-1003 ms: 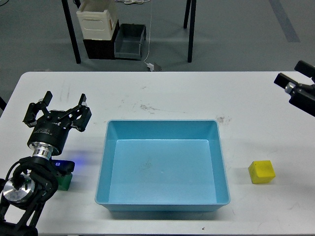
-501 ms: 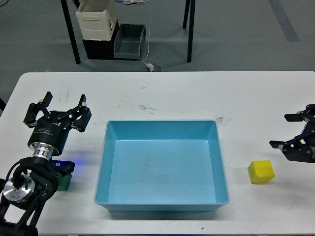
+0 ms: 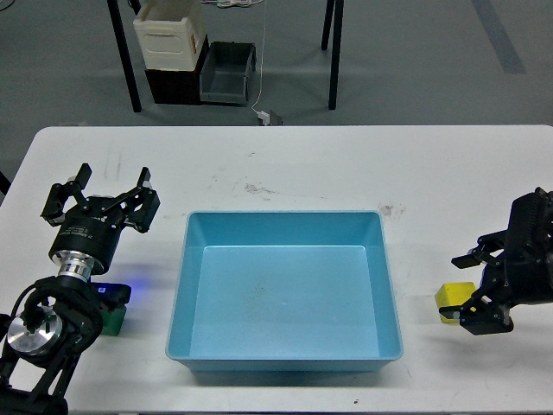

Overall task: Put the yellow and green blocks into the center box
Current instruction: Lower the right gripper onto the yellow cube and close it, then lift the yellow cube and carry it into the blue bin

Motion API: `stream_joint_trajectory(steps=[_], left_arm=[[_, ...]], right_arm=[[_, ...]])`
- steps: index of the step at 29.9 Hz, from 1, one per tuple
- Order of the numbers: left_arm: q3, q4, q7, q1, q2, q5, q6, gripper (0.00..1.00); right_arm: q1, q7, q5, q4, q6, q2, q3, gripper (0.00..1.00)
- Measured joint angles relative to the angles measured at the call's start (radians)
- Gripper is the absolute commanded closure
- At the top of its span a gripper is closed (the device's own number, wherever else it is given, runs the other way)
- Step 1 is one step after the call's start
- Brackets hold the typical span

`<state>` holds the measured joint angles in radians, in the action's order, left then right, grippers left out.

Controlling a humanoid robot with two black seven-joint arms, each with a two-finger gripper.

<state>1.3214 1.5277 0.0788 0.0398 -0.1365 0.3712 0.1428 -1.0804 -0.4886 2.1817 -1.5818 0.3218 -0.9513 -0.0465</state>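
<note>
The yellow block (image 3: pixel 450 299) lies on the white table (image 3: pixel 346 169), right of the blue center box (image 3: pixel 183 285). My right gripper (image 3: pixel 467 290) is open and still above the block, not yet around it; the gripper hides the block's right part. The green block (image 3: pixel 113 322) lies left of the box, mostly hidden under my left arm, beside a blue light. My left gripper (image 3: pixel 104 197) is open and empty, farther back over the table than the green block. The box is empty.
On the floor behind the table stand a white bin (image 3: pixel 171 36) on a black crate and a grey crate (image 3: pixel 228 73). Black stand legs (image 3: pixel 335 52) rise behind the table's far edge.
My right arm has swung from the far right edge down and inward to the yellow block, its open fingers still above it. The left arm has not moved.
</note>
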Motion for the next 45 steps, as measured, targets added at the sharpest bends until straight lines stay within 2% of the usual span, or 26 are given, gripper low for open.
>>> stream_joint_trajectory(steps=[10, 16, 25, 29, 30, 33, 35, 37, 40, 42, 45], left_arm=[[0.012, -0.001, 0.000, 0.000, 0.000, 0.000, 0.000, 0.00], [0.012, -0.001, 0.000, 0.000, 0.000, 0.000, 0.000, 0.00], [0.012, -0.001, 0.000, 0.000, 0.000, 0.000, 0.000, 0.00], [0.012, -0.001, -0.001, 0.000, 0.000, 0.000, 0.000, 0.00], [0.012, -0.001, -0.001, 0.000, 0.000, 0.000, 0.000, 0.00], [0.013, -0.002, 0.000, 0.000, 0.000, 0.000, 0.000, 0.00], [0.013, -0.003, 0.000, 0.000, 0.000, 0.000, 0.000, 0.00], [0.013, -0.003, 0.001, 0.000, 0.000, 0.000, 0.000, 0.00], [0.013, -0.004, 0.001, 0.000, 0.000, 0.000, 0.000, 0.00], [0.015, -0.008, 0.001, -0.001, 0.000, 0.000, 0.000, 0.00], [0.020, -0.011, 0.000, -0.002, 0.000, 0.000, 0.000, 0.00]], right_arm=[[-0.038, 0.000, 0.000, 0.151, -0.001, 0.153, -0.094, 0.09], [-0.080, 0.000, 0.000, 0.158, -0.001, 0.159, -0.185, 0.09], [-0.079, 0.000, 0.000, 0.178, 0.000, 0.152, -0.198, 0.11], [-0.071, 0.000, 0.000, 0.204, -0.001, 0.156, -0.198, 0.25], [-0.069, 0.000, 0.000, 0.205, -0.001, 0.156, -0.198, 0.31], [-0.058, 0.000, 0.000, 0.207, -0.001, 0.157, -0.198, 0.58], [-0.056, 0.000, 0.000, 0.207, -0.001, 0.157, -0.198, 0.62], [-0.054, 0.000, 0.000, 0.207, -0.001, 0.157, -0.198, 0.72], [-0.054, 0.000, 0.000, 0.210, 0.000, 0.157, -0.198, 0.94], [-0.061, 0.000, 0.000, 0.212, 0.001, 0.157, -0.198, 1.00], [-0.086, 0.000, 0.000, 0.213, 0.001, 0.155, -0.184, 1.00]])
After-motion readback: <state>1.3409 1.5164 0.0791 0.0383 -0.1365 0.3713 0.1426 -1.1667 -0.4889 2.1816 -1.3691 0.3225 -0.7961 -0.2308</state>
